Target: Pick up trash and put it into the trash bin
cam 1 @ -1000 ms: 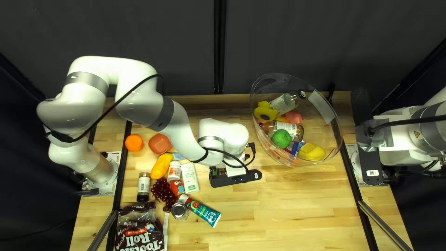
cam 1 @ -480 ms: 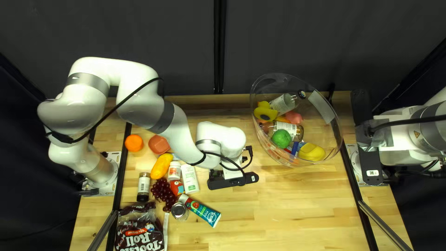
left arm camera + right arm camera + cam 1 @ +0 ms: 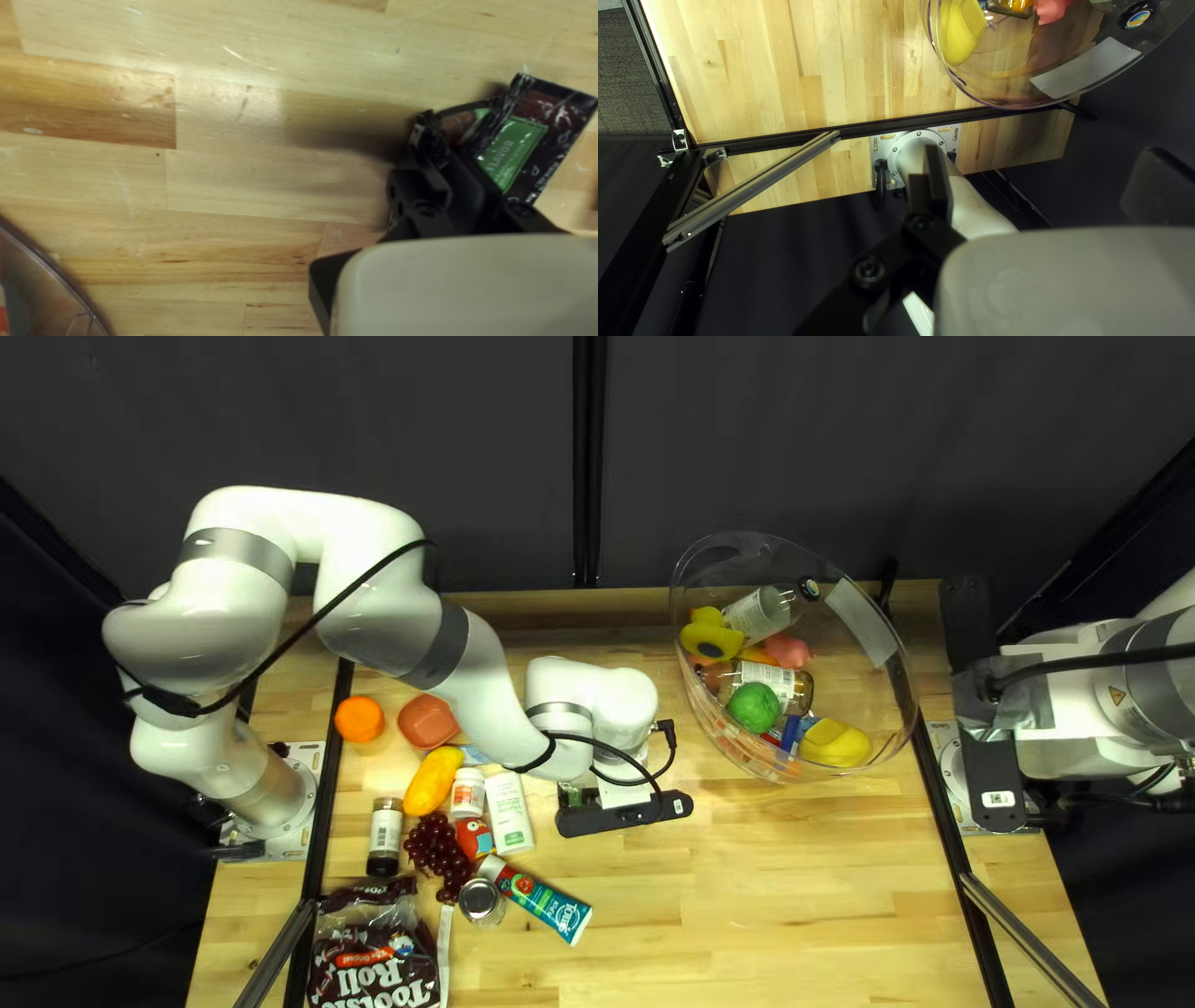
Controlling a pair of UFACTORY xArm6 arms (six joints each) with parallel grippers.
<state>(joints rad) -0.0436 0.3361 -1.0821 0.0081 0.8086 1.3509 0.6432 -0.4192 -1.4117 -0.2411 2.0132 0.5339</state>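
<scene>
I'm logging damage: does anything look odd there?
The dark, green-labelled wrapper, right of the long white bottle in the top left view: it looks crumpled, with a bunched crease across it.

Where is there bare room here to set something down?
The broadest bare patch runs from the toothpaste tube to the black rail, on the near side of the clear tub. A smaller one lies between the tub and the left pincer. The top left view's left is crowded: candy bag, grapes, jar, white bottle and mango sit close together.
</scene>
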